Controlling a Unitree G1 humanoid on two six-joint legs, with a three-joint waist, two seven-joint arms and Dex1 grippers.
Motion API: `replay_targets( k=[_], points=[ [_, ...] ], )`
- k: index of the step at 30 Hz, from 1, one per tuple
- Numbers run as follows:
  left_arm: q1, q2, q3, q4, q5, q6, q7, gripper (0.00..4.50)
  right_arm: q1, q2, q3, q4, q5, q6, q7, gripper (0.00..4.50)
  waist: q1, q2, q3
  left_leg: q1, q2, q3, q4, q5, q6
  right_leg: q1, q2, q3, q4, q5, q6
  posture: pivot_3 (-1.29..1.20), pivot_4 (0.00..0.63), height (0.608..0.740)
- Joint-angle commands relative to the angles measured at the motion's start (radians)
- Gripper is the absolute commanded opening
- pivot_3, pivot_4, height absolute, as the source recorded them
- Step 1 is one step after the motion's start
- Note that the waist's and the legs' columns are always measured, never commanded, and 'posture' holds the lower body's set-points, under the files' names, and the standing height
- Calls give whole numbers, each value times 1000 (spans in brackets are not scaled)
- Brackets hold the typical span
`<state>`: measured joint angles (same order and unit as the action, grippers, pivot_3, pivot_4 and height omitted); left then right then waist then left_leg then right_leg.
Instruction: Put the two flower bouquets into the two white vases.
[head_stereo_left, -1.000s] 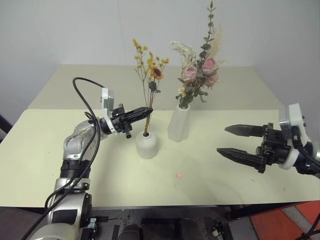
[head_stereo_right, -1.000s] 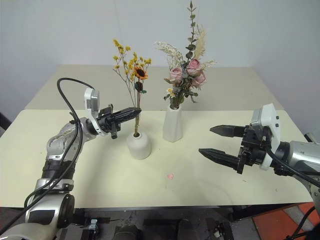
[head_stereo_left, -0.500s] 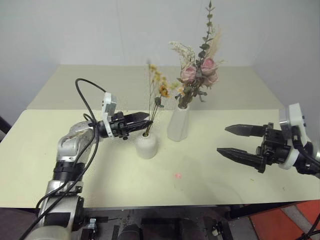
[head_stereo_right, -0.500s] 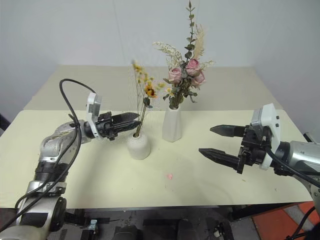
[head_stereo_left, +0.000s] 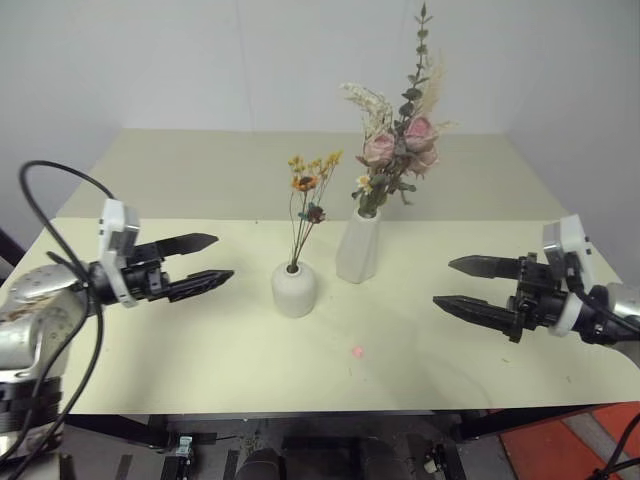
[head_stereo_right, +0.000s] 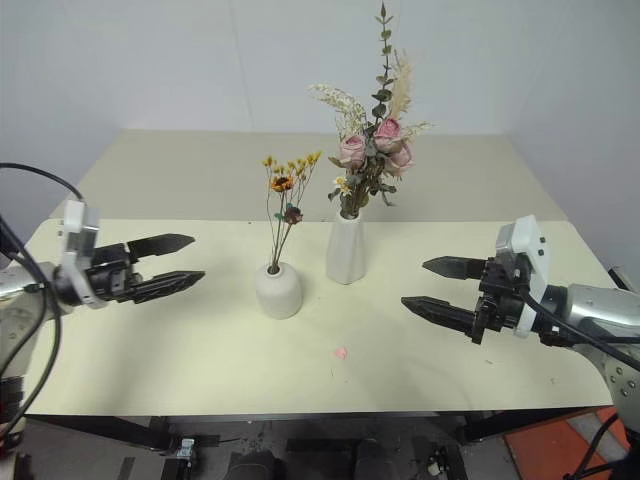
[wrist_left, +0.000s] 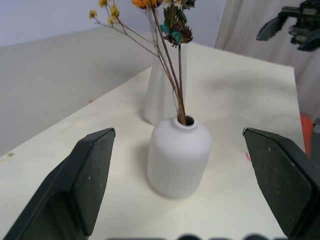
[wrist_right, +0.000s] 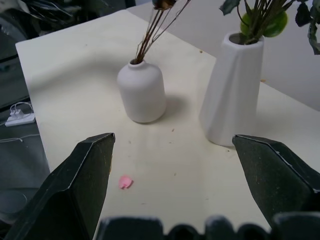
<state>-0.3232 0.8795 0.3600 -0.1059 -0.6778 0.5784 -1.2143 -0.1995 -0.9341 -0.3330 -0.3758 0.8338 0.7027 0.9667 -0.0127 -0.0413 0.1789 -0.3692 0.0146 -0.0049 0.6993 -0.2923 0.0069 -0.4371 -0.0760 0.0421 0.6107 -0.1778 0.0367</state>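
Jaws spread wide, the left gripper (head_stereo_left: 195, 262) and right gripper (head_stereo_left: 468, 285) hold nothing, flanking two vases mid-table: yellow-orange dried flowers (head_stereo_left: 309, 190) in the squat vase (head_stereo_left: 294, 289), pink roses (head_stereo_left: 400, 145) in the tall vase (head_stereo_left: 359, 248).

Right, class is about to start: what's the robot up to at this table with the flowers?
It is arranging flowers, and both bunches are in place. The pink rose bouquet stands in the tall white vase, and the thin yellow-orange spray stands in the squat white vase beside it. The left gripper and right gripper are both open and empty, each hanging off to its own side of the vases. A small pink petal lies on the table.
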Motion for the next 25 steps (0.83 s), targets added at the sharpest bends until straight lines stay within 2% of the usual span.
replay_targets(
  k=[1, 4, 9, 21, 25],
  points=[
    [12, 53, 67, -81, -54, 27, 2, 4455, -47, 3, 24, 50, -43, -54, 29, 4500, 3, 0, 0, 0, 0, 0, 0, 0, 0, 0, 0, 0, 0, 0, 0, 0, 150, 740],
    [8, 82, 86, -128, -96, 64, 16, 4455, -98, -6, 60, 119, -95, -87, 63, 4500, 1, 0, 0, 0, 0, 0, 0, 0, 0, 0, 0, 0, 0, 0, 0, 0, 150, 740],
    [34, 76, 96, -175, -114, 64, 50, 4455, -144, -30, 104, 198, -179, -141, 118, 4500, -1, 0, 0, 0, 0, 1, -1, 0, 0, 0, 0, 0, 0, 0, 0, 0, 150, 740],
    [132, 15, 107, -207, -110, -2, 110, 4455, -201, -26, 123, 271, -215, -133, 162, 4500, -2, 0, 0, 0, 0, 1, -1, 0, 0, -1, 0, 0, 0, 0, -1, 0, 150, 740],
    [77, 35, 87, -182, -119, 11, 112, 4455, -218, -4, 131, 255, -215, -130, 150, 4500, -1, 0, 0, 0, 0, 1, -1, 0, 0, -1, 0, 0, 0, 0, -1, 0, 150, 740]
  ],
)
